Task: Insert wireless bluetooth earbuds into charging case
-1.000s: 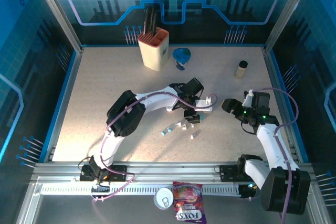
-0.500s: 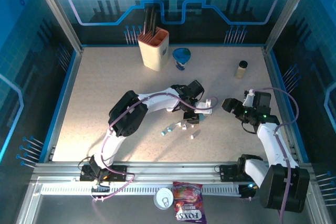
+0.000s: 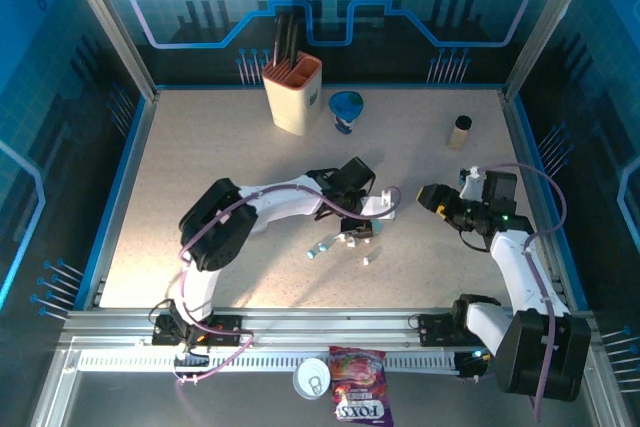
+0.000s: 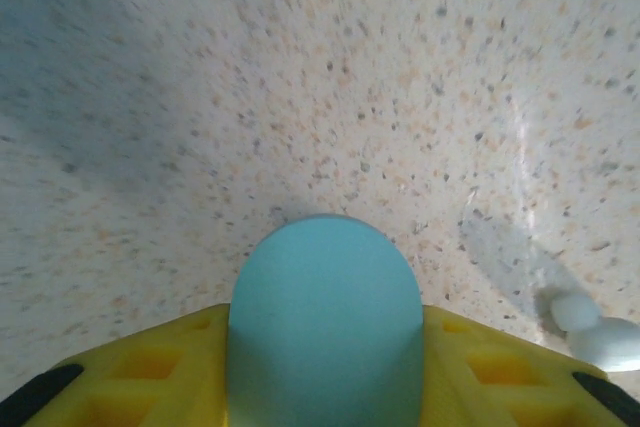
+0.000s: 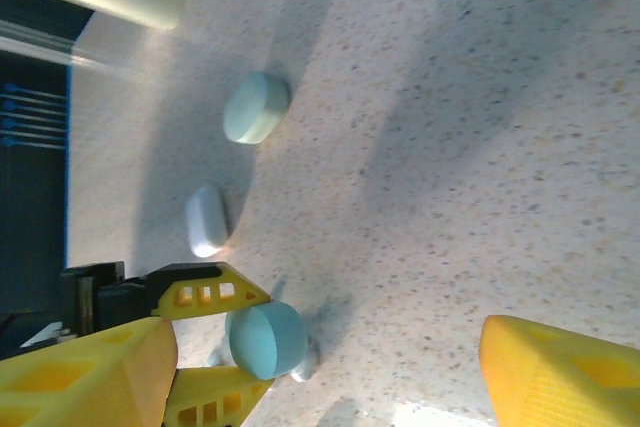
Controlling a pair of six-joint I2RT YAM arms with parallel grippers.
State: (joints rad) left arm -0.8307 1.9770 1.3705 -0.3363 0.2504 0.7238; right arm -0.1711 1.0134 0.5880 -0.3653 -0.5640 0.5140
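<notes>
Left hand (image 4: 322,372) clamping teal case (image 4: 322,297), right hand (image 5: 320,372) spread empty

Teal case (image 5: 266,339) in left end effector (image 5: 259,341)

Beige, dark-speckled bench (image 4: 300,97); pale teal case (image 4: 322,317) between yellow fingers (image 4: 150,372); whitish-teal earbud (image 4: 595,332) at lower right; shadow at upper left.
</notes>
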